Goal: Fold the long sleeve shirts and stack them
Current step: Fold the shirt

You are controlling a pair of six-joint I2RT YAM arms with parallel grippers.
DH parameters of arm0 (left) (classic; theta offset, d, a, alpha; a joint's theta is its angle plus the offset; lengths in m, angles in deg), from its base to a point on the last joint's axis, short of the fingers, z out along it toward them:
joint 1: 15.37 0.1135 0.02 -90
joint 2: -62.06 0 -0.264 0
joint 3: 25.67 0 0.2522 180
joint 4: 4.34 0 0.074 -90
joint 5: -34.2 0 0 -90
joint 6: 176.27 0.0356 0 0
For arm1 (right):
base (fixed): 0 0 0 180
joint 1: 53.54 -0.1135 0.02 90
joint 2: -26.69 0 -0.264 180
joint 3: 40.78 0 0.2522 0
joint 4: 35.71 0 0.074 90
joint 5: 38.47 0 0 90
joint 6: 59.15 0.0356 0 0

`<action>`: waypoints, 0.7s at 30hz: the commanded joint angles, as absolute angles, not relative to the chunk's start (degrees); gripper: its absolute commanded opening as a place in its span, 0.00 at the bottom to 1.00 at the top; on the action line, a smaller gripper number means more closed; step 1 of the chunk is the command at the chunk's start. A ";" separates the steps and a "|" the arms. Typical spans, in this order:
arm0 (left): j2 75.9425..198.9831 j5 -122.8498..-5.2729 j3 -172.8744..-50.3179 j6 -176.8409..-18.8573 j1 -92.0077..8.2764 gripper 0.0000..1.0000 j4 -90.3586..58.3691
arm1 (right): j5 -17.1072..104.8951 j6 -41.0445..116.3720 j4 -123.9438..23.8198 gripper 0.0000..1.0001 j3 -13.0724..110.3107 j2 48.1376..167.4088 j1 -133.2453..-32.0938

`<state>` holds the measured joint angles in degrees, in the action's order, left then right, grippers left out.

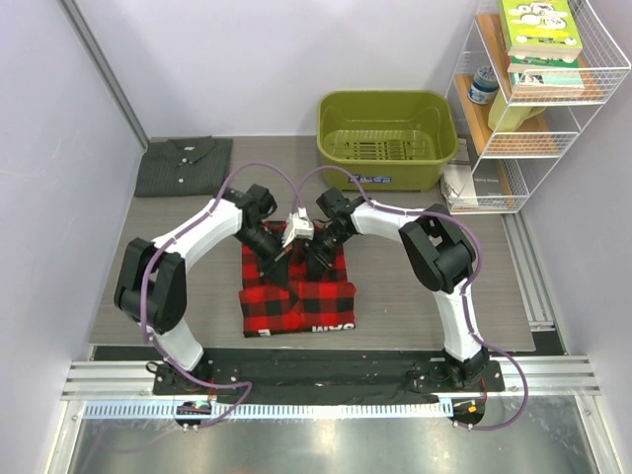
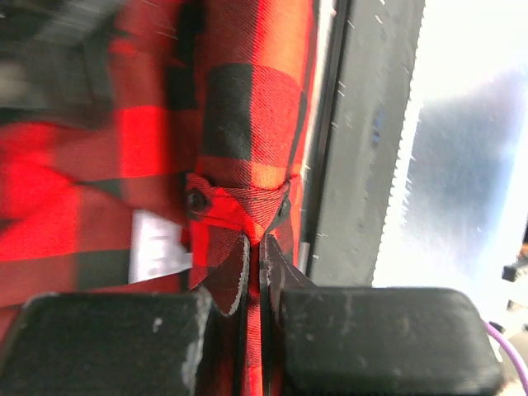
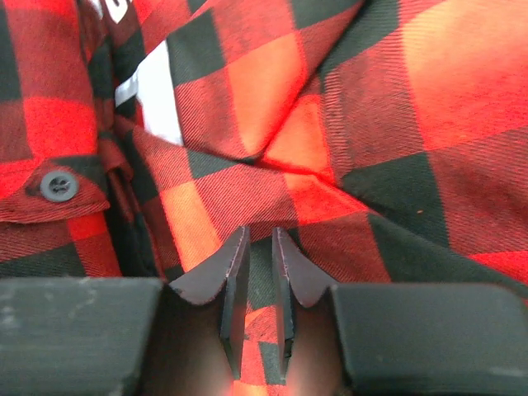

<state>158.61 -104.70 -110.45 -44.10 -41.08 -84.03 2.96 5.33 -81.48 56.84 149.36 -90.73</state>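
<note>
The left gripper (image 2: 254,268) has its jaws drawn almost together, nipping a ridge of red-and-black cloth between the tips, just below a dark button (image 2: 195,199). The right gripper (image 3: 261,272) holds nothing: its jaws sit a sliver apart, with the same plaid lying flat beyond them.

The left gripper's pinch lands near the middle of the plaid shirt (image 1: 296,301). The two arms reach in from either flank, so their wrists nearly meet above the cloth. My guess is that this hold lets the left arm lift the cloth and carry it over for another fold.

The shirt lies in the middle of the surface (image 1: 405,296), already gathered into a rough rectangle, and a white label (image 3: 158,111) shows among the layers. The grey shirt (image 1: 183,166) rests folded flat at the far left, well apart. It is presumably the other half of the stack, but I cannot say which shirt will go on top.
</note>
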 commanded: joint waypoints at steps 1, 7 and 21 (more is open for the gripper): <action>161.80 -104.93 -118.68 -43.83 -38.31 0.00 -85.59 | 3.02 -0.61 -84.62 0.23 56.04 145.78 -91.34; 165.41 -103.26 -124.24 -41.10 -37.16 0.00 -88.06 | 3.63 -2.90 -88.22 0.23 59.55 145.78 -90.72; 169.72 -103.88 -130.56 -37.05 -36.72 0.00 -92.45 | 6.09 -2.38 -91.57 0.26 82.14 154.30 -86.77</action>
<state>168.20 -102.78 -127.22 -39.22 -36.99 -88.95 7.11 -3.48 -92.84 78.28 150.57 -87.08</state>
